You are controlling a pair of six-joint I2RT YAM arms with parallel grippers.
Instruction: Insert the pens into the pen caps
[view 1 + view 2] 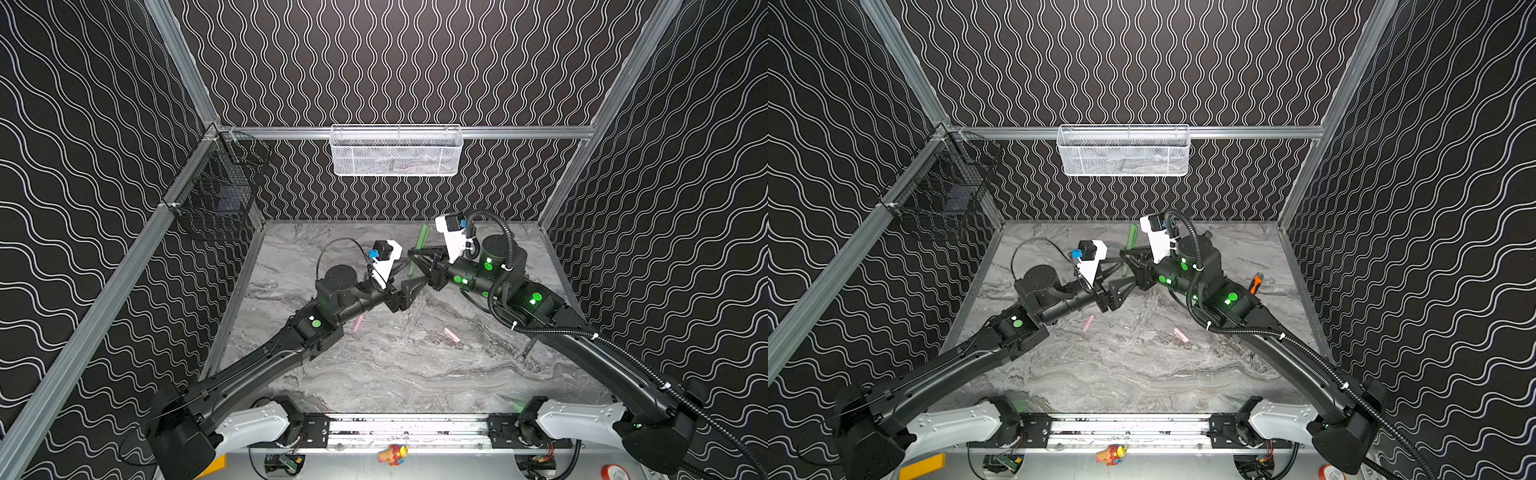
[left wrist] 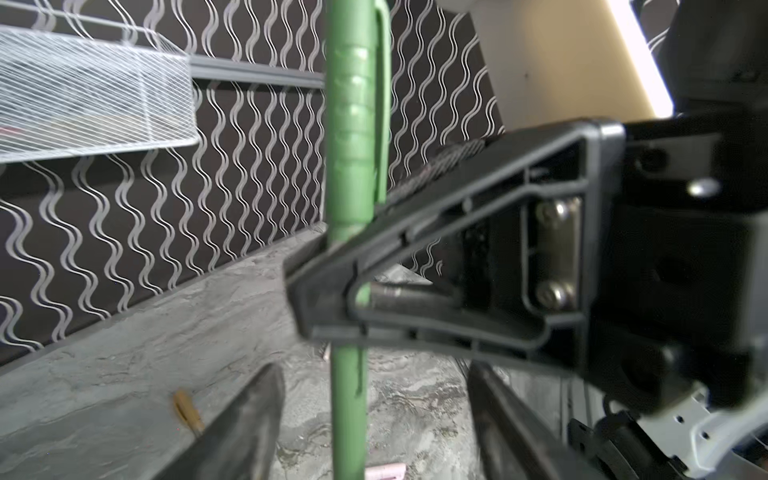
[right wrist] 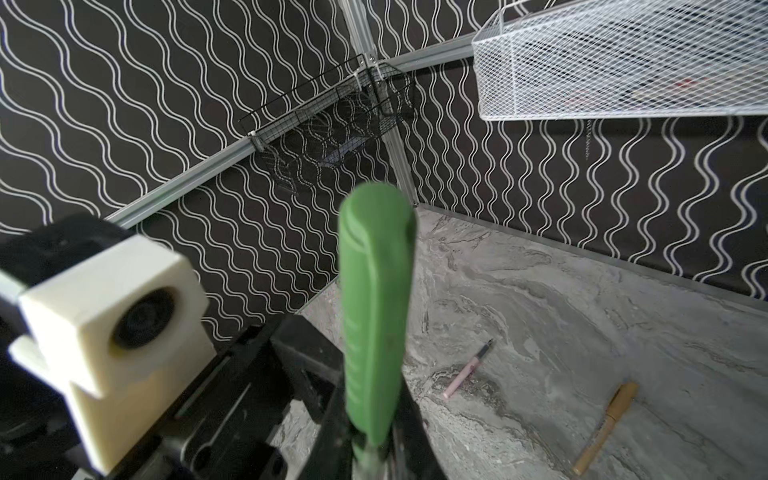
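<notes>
- Right gripper [image 2: 322, 291]: jaws clamped on the green pen [image 2: 347, 415], which it holds roughly upright above the marble table [image 1: 395, 374].
- Green cap [image 3: 376, 311]: seated on the pen's upper end (its clip shows in the left wrist view).
- Left gripper [image 2: 372, 374]: fingers spread wide on either side of the pen's lower shaft, clear of it.
- Pink cap [image 1: 357, 323] and pink pen [image 1: 451, 334]: lying loose on the table.
</notes>
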